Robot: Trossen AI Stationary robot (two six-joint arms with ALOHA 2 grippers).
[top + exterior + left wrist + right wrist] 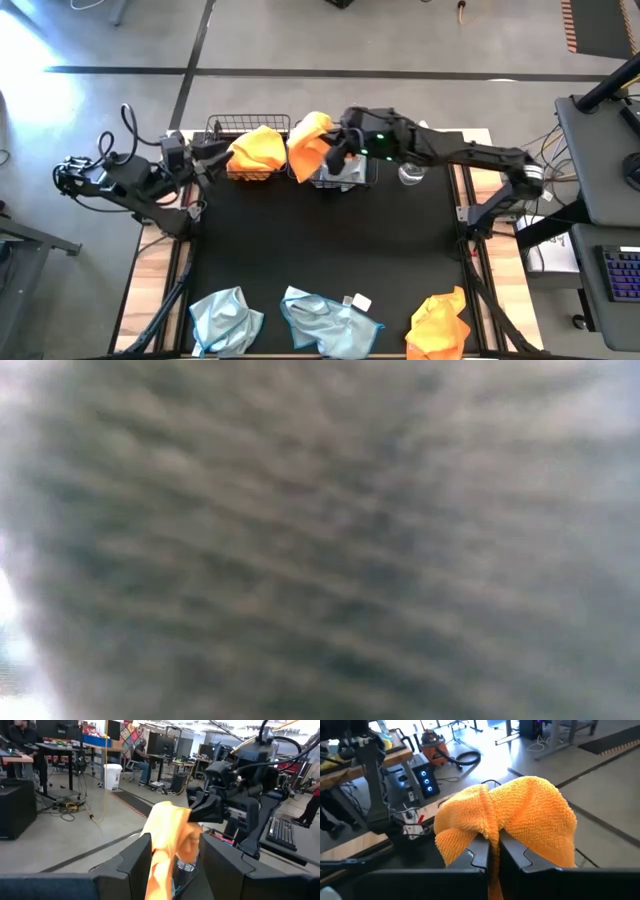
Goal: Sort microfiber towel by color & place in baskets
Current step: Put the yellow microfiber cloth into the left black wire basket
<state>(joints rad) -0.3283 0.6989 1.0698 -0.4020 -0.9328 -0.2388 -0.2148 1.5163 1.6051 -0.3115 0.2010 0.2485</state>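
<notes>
Right end effector (338,152) clenching orange towel (308,145), carrying it over right basket (345,178) holding pale cloth. Left basket (250,150) holding orange. Risk: dropping here mixes colours. Left end effector (212,160) spread, waiting beside left basket.

Orange towel (167,840) hangs from right claw (196,816), beyond left claw (172,865) fingers.
</notes>
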